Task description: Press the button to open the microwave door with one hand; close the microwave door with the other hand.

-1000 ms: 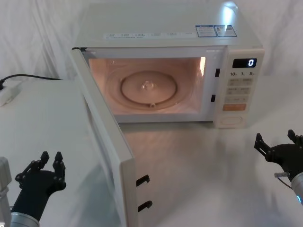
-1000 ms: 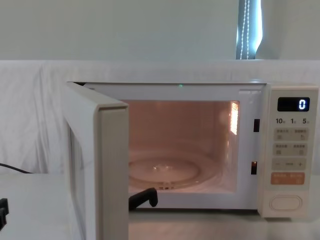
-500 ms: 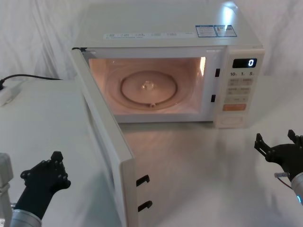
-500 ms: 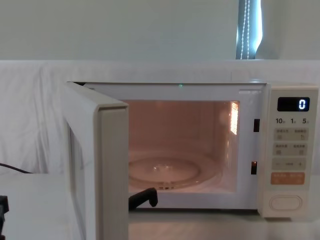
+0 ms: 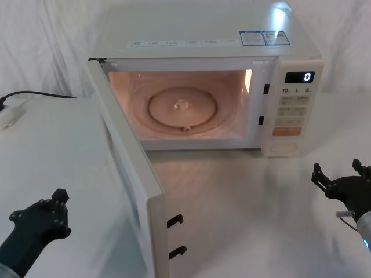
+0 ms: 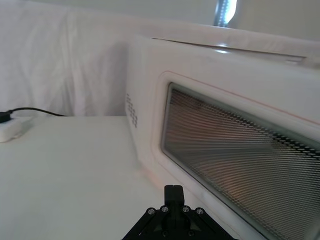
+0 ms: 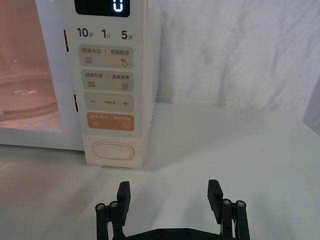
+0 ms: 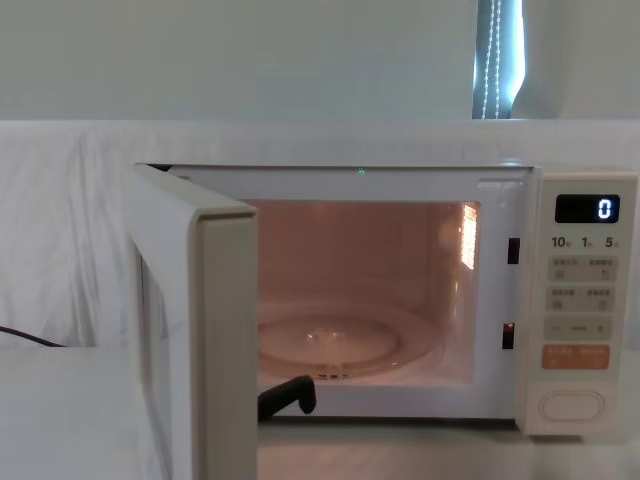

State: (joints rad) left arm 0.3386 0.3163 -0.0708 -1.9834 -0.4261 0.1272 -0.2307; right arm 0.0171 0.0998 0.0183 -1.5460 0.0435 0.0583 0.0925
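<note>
On the white counter (image 5: 243,197), against a draped white cloth backdrop: one cream microwave oven (image 5: 203,40), box-shaped, smooth glossy casing.

Microwave door (image 5: 124,174): large cream panel, hinged at the oven's left side, swung wide open toward the robot. Its outer face carries a dark rounded-rectangle window of fine mesh texture with a thin pinkish outline, seen close in the left wrist view (image 6: 240,160). Two black hook latches (image 5: 175,236) project from its free edge.

Cavity (image 8: 360,290): lit warm pink-orange, smooth walls, with a round clear glass turntable (image 5: 182,108) on the floor.

Control panel (image 5: 294,110): narrow vertical strip on the oven's right side. Digital display reading "0"; small beige keys with grey print; one orange rectangular key (image 7: 111,122). Button (image 7: 114,151): wide pill shape, cream, thin outline, unmarked, at the bottom of the panel below the orange key.

Left end effector (image 5: 40,217): black, jointed, low at the robot's left over the counter, beside the outer face of the open door and apart from it; its fingers are together.

Right end effector (image 7: 170,197): black, fingers spread wide apart and holding nothing, low at the robot's right, in front of the control panel and well short of the button.

Black cable (image 5: 35,94) at the far left of the counter.
</note>
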